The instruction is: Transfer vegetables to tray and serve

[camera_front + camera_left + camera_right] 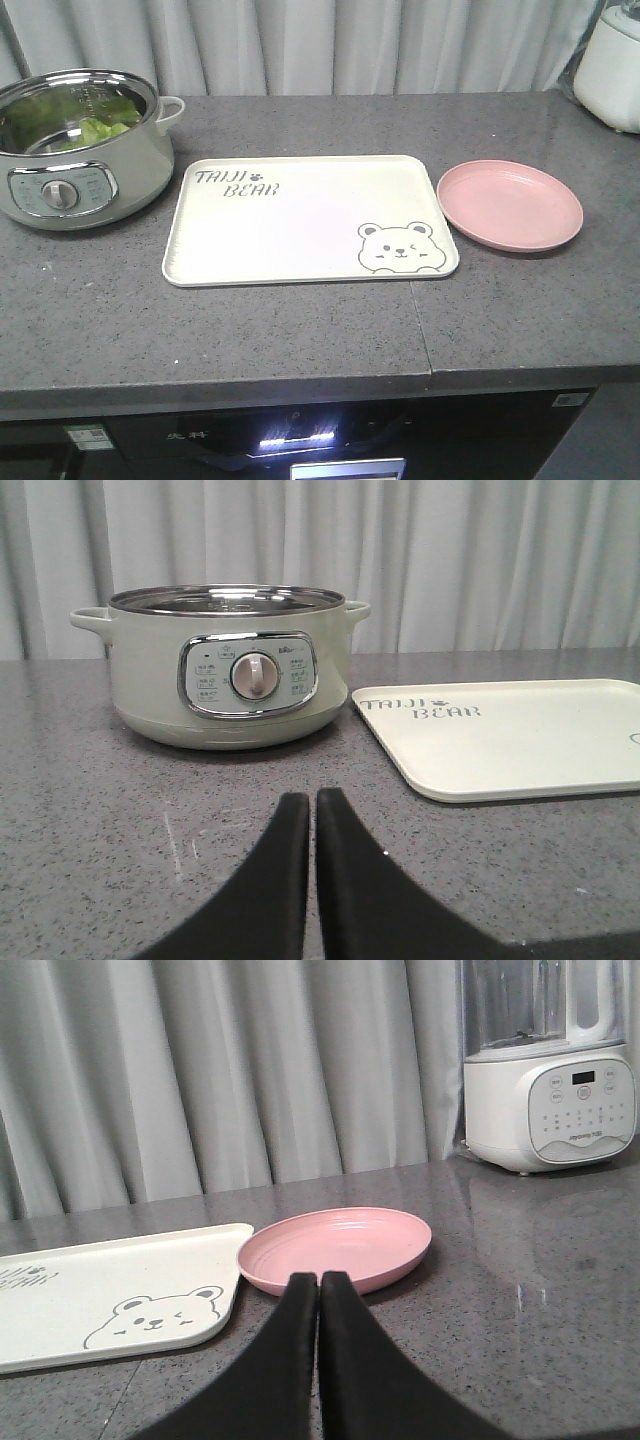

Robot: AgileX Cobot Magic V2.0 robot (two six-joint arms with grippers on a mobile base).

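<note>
Light-green vegetables (95, 128) lie inside the pale green electric pot (75, 160) at the counter's left. The cream tray (300, 215) with the bear drawing sits in the middle with nothing on it. In the left wrist view my left gripper (312, 798) is shut with nothing held, raised above counter height well short of the pot (230, 665), the tray (520, 735) to its right. In the right wrist view my right gripper (319, 1278) is shut with nothing held, well short of the pink plate (335, 1247), the tray (110, 1290) to its left. Neither gripper shows in the front view.
A round pink plate (510, 203) lies right of the tray. A white blender (545, 1060) stands at the counter's far right, seen as a white appliance (610, 65) in the front view. Grey curtains hang behind. The counter's front edge (320, 385) runs along the bottom.
</note>
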